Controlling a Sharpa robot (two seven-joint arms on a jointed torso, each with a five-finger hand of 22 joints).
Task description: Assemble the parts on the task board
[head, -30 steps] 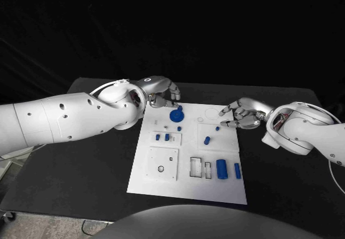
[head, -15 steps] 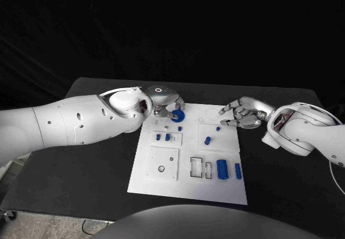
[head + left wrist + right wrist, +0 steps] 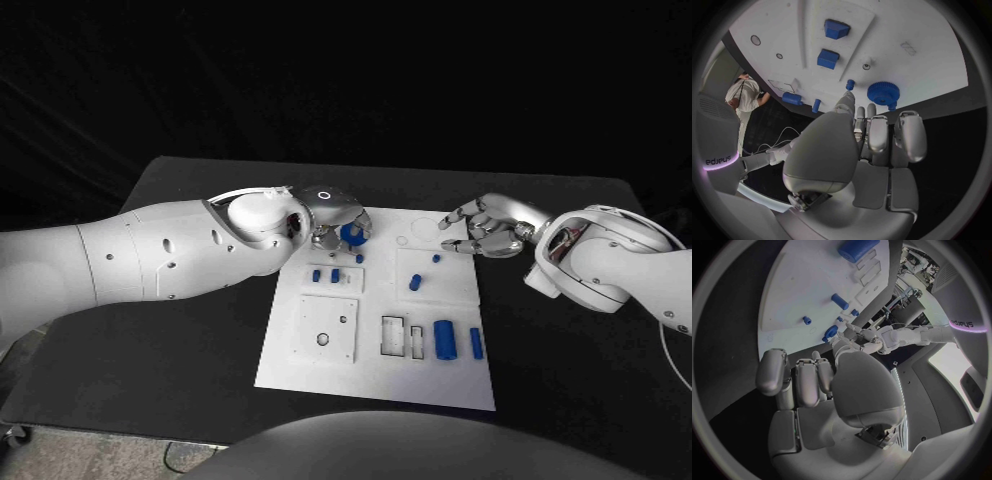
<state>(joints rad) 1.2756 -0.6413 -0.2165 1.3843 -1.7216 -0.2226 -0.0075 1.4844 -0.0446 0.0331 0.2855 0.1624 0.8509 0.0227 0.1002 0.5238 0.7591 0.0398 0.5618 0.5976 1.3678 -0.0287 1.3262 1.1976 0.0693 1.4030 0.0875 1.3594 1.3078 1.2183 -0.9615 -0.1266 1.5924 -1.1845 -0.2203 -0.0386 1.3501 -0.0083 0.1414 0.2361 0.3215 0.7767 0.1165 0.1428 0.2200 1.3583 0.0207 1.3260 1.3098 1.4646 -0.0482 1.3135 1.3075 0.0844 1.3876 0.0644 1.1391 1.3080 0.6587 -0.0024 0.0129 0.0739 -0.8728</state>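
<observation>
The white task board (image 3: pixel 378 370) lies in the middle of the black table. A blue gear (image 3: pixel 353 236) sits near its far left corner. My left hand (image 3: pixel 335 213) hangs right over that corner, fingers pointing down at the gear's rim (image 3: pixel 883 92); nothing is between thumb and fingers (image 3: pixel 870 137). Small blue pegs (image 3: pixel 326 274) stand in a row below the gear, and others (image 3: pixel 415 282) stand mid-board. Two blue cylinders (image 3: pixel 444 340) lie near the right edge. My right hand (image 3: pixel 488 228) hovers at the far right corner, fingers loosely bent, holding nothing.
Empty cut-outs (image 3: pixel 394 336) and a square plate (image 3: pixel 326 328) take up the near half of the board. Black table (image 3: pixel 159 340) surrounds the board on all sides. The right wrist view shows the board (image 3: pixel 811 285) ahead, with my left hand (image 3: pixel 861 335) beyond it.
My left hand has come in from the board's far left edge and lowered over the blue gear. The gear has stayed put. The right hand has barely moved.
</observation>
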